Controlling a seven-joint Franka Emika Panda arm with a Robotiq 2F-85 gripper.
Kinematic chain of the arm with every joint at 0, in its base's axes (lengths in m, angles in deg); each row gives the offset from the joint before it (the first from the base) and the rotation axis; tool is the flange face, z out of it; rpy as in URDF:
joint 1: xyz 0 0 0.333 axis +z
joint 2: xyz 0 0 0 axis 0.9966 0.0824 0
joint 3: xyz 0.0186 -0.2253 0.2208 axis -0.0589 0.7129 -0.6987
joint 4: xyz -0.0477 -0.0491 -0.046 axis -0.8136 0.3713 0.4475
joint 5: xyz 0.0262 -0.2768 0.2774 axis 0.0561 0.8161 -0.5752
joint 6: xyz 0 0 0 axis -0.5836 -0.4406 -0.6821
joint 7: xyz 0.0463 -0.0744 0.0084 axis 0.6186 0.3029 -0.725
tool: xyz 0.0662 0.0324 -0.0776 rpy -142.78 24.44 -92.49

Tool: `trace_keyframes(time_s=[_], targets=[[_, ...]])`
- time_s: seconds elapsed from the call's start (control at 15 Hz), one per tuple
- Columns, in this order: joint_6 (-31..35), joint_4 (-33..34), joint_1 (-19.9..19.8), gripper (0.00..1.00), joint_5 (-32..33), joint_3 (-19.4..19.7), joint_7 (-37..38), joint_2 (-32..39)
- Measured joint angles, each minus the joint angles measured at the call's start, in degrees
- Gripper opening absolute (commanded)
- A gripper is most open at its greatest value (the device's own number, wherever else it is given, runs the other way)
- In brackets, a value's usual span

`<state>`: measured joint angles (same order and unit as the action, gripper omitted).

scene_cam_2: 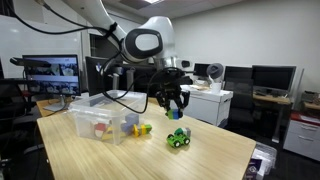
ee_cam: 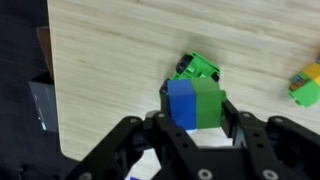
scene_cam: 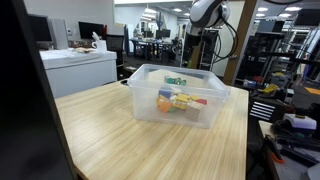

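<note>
The bench [scene_cam_2: 205, 158] is pale wood with plenty of bare top, so room is not my worry. The arm [scene_cam_2: 145, 42] reaches out past the clear bin [scene_cam_2: 88, 113], which holds a few coloured toys (too small from here to name).

The pincer [scene_cam_2: 175, 106] hangs above the bench, away from the bin. In the wrist view its jaws are closed about halfway onto a blue-and-green block [ee_cam: 195, 103], one finger on each side face. The block is off the wood and sits square between them.

A green toy car [scene_cam_2: 179, 138] stands on the bench almost directly beneath, apart from the pincer. From the wrist it shows just beyond the block [ee_cam: 200, 68]. A small yellow-and-green piece [scene_cam_2: 143, 129] lies just beside the bin's wall, well off to one side.

As I judge it, the work is carrying a held block, and doing it well comes down to three things:
- I would leave the squeeze alone, because a smooth plastic block held by two side faces could slip if I eased off, or twist if I jerked.
- I would travel level and slowly, wrist pointing straight down.
- I would mind the height, since any dip here could knock the car (it has wheels and may roll).
</note>
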<state>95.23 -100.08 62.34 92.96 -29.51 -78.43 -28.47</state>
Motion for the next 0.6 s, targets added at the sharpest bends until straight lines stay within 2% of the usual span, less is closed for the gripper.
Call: trace_keyframes(time_s=[0.27,0.53,0.6], targets=[[0.6,-6.6,4.4,0.23,-2.2,-2.8,-5.0,-13.0],[-1.6,-18.3,12.2,0.23,-7.5,-3.9,-12.1,-24.9],[-2.2,-21.3,14.1,0.73,-8.0,-3.9,-13.3,-27.5]])
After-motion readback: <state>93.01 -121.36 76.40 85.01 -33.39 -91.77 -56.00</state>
